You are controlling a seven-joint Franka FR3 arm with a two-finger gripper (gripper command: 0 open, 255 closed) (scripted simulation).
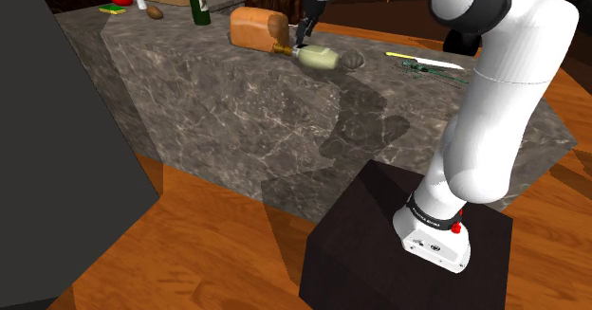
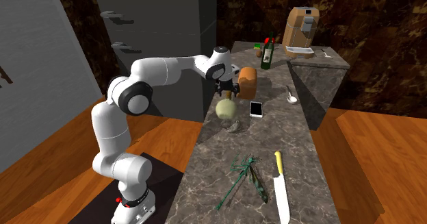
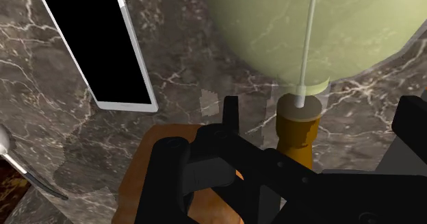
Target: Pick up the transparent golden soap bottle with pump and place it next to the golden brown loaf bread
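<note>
Between the spread fingers of the hand (image 3: 320, 106), untouched by either, the golden neck of the soap bottle (image 3: 315, 31) is seen; nothing is grasped. The bottle is laid on its side on the worktop (image 1: 285, 137), its pump end just beside the loaf (image 1: 256, 26).

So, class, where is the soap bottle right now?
In the shoulder view the soap bottle lies on the counter just right of the bread loaf, beneath the gripper.
</note>
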